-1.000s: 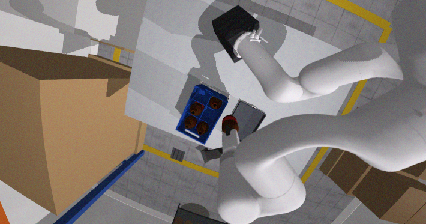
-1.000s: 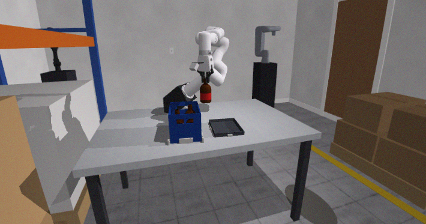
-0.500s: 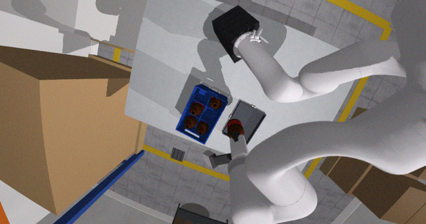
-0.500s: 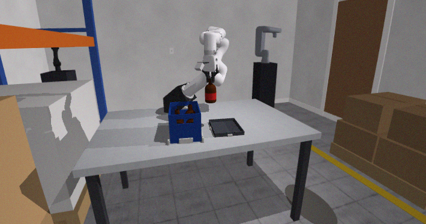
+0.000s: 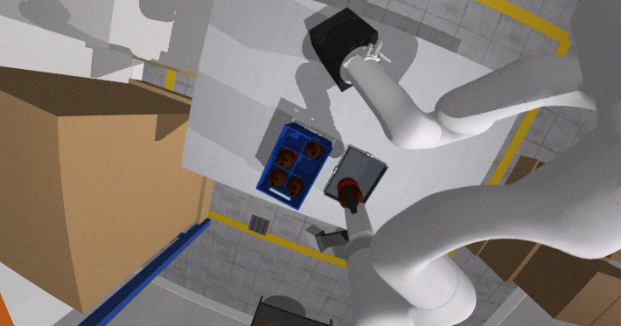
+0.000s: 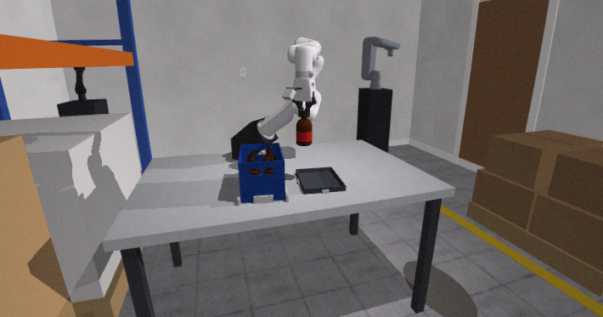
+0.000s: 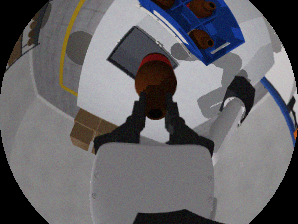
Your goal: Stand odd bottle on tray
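Above the tray [image 5: 360,166] [image 6: 320,180] [image 7: 131,49], seemingly, the hand [image 5: 352,205] [image 6: 304,110] [image 7: 155,99] grips a red-labelled brown bottle [image 5: 350,191] [image 6: 304,132] [image 7: 156,80] by its neck, upright.

Top: high above the table [image 5: 459,169] [image 6: 191,219] [image 7: 100,75], steep downward look, arm large at right. Exterior: stands back, facing the table's front edge and far wall, slightly downward; widest of the room. Wrist: closest, round fisheye frame, looks past the fingers down onto the tabletop. All three share crate [image 5: 294,166] [image 6: 262,185] [image 7: 220,30] and tray [image 5: 363,166] [image 6: 319,180] [image 7: 131,49]; crate upper right in wrist.
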